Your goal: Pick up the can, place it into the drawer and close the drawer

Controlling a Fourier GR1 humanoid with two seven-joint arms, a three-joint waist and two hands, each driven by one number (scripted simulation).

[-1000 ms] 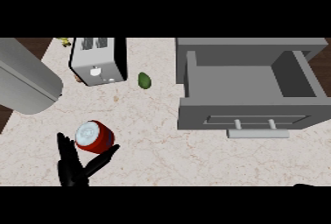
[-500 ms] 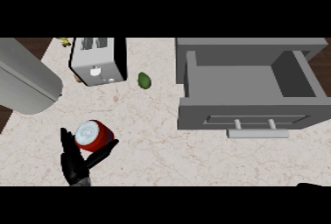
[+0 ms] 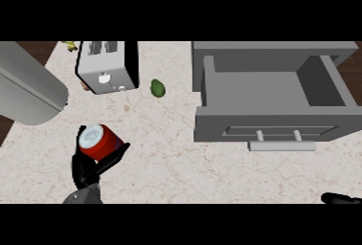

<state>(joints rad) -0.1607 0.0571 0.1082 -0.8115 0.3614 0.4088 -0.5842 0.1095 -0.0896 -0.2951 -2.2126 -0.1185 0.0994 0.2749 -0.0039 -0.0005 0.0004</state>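
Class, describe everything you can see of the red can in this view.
The can is a short red cylinder with a pale, silvery round top, metal by its look. It is tilted, top toward the upper left, over the left part of the counter, left of the open drawer. The left hand curls round it from below, hiding its lower side.

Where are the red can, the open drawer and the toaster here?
can point(image 3: 100, 141), head view, on its red side.
drawer point(image 3: 265, 125), head view, on its grey front panel.
toaster point(image 3: 106, 76), head view, on its silver end face.
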